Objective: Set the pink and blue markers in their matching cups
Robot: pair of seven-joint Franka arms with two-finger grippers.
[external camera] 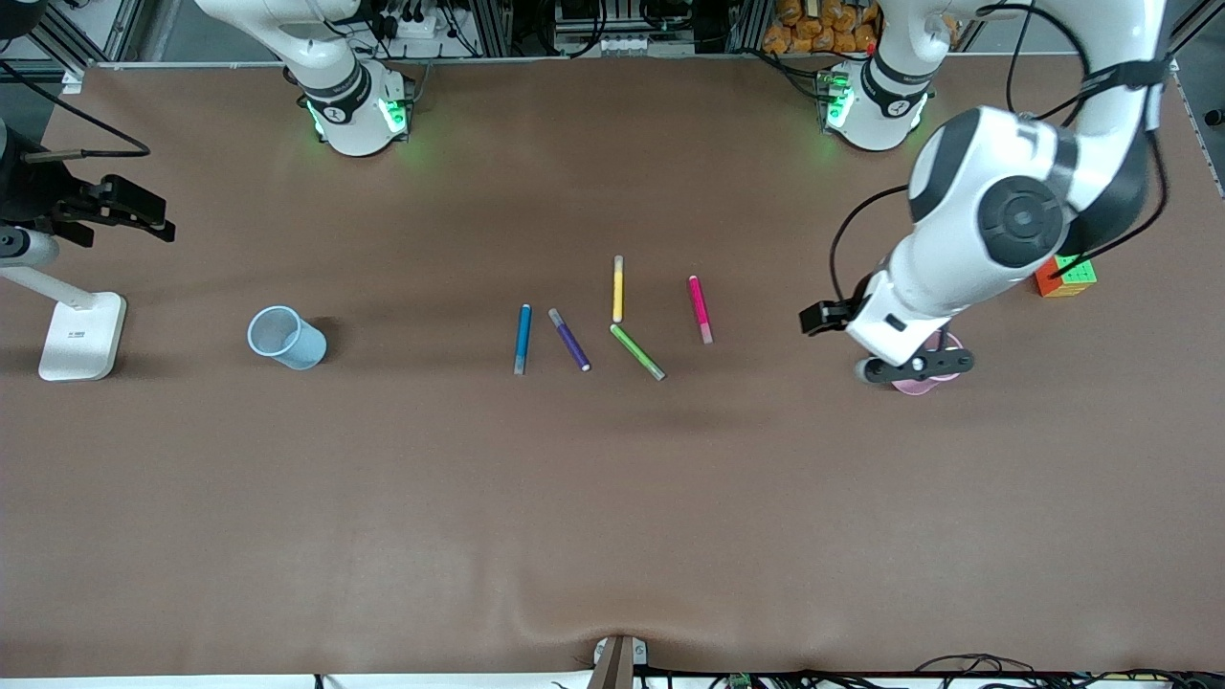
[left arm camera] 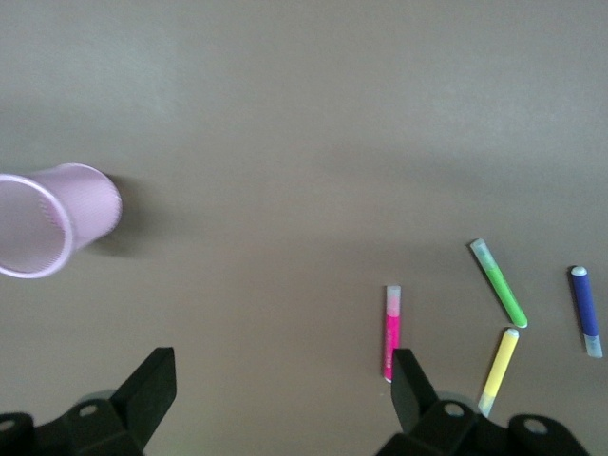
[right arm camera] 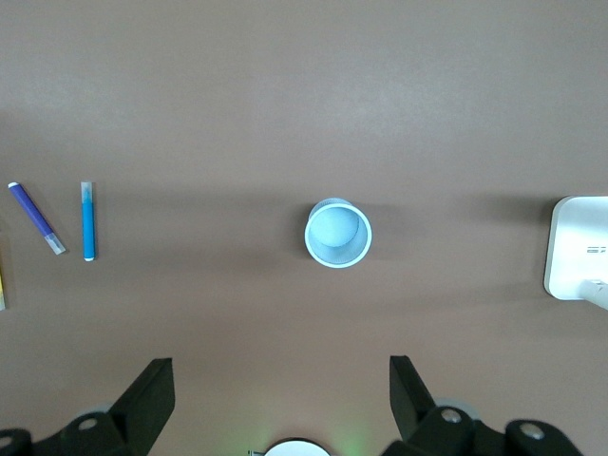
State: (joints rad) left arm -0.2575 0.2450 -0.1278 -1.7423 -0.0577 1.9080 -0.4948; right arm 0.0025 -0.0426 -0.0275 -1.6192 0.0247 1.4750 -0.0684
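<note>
The pink marker (external camera: 700, 308) and blue marker (external camera: 522, 338) are laid flat mid-counter (external camera: 612, 498) among other markers. The blue cup (external camera: 285, 337) is stood toward the right arm's end, the pink cup (left arm camera: 47, 231) toward the left arm's end. The left end effector (left arm camera: 280, 404) is held wide open and empty above the counter between the pink cup and the pink marker. The right end effector (right arm camera: 280, 404) is held wide open and empty above the counter.

A robotics lab. Two white Franka arms are bolted at their bases (external camera: 356, 113) to one long edge of a wide table (external camera: 612, 498) covered in plain brown matting, green status lights glowing at each base. Along that edge run aluminium framing, cable bundles and a power strip (external camera: 622, 43). A white camera stand (external camera: 81, 335) sits at the right arm's end of the table.
</note>
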